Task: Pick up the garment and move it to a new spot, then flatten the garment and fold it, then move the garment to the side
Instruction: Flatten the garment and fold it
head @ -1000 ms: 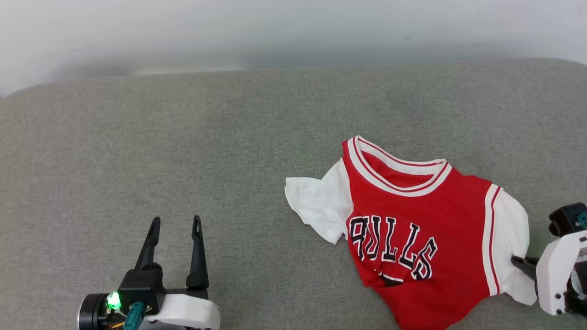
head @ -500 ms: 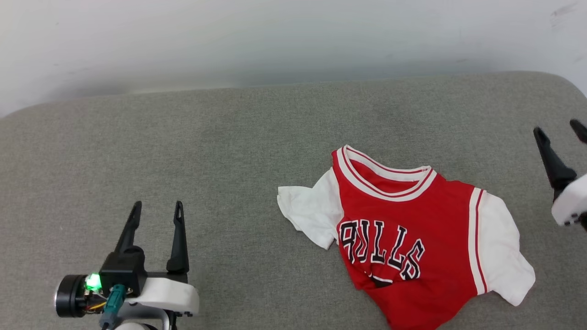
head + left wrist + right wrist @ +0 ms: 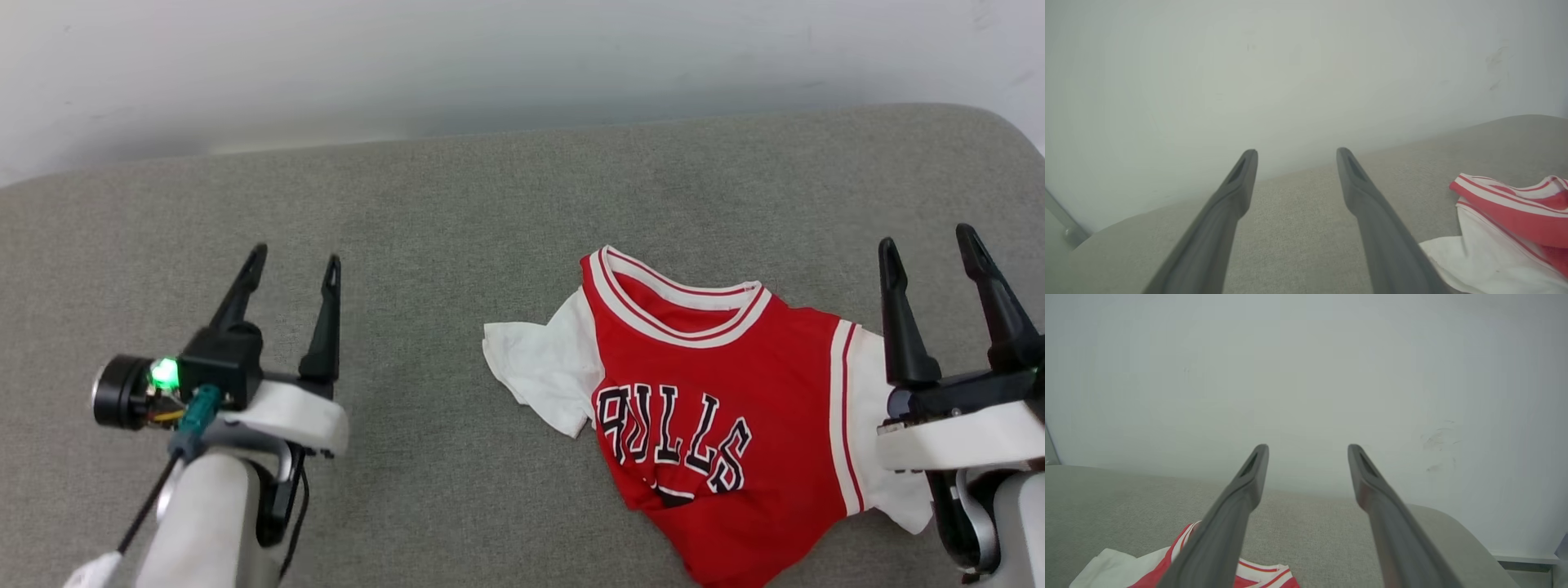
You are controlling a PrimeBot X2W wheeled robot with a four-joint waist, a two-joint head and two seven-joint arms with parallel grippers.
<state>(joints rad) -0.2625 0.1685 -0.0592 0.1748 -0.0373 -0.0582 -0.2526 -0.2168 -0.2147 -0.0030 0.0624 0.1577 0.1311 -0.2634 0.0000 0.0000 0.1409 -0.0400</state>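
Note:
The red garment [image 3: 718, 408] with white sleeves, striped collar and black letters lies rumpled, front up, on the grey cushion [image 3: 457, 212], right of the middle. Its hem is bunched at the lower edge. My left gripper [image 3: 295, 263] hovers open well to the garment's left, holding nothing. My right gripper [image 3: 927, 239] stands open just beside the right sleeve, also holding nothing. The left wrist view catches the collar and left sleeve of the garment [image 3: 1506, 232] at its lower right, past the left gripper [image 3: 1294, 153]. Under the right gripper [image 3: 1306, 449] a bit of the garment [image 3: 1180, 563] shows.
A pale wall [image 3: 490, 65] rises right behind the cushion's far edge. The cushion's rounded right corner [image 3: 1004, 131] lies close to my right gripper. Bare grey fabric stretches across the left half and in front of the wall.
My right gripper let go of the right sleeve, rose and now stands open beside it. My left gripper moved forward, still open. The head view shifted somewhat; the garment lies as before.

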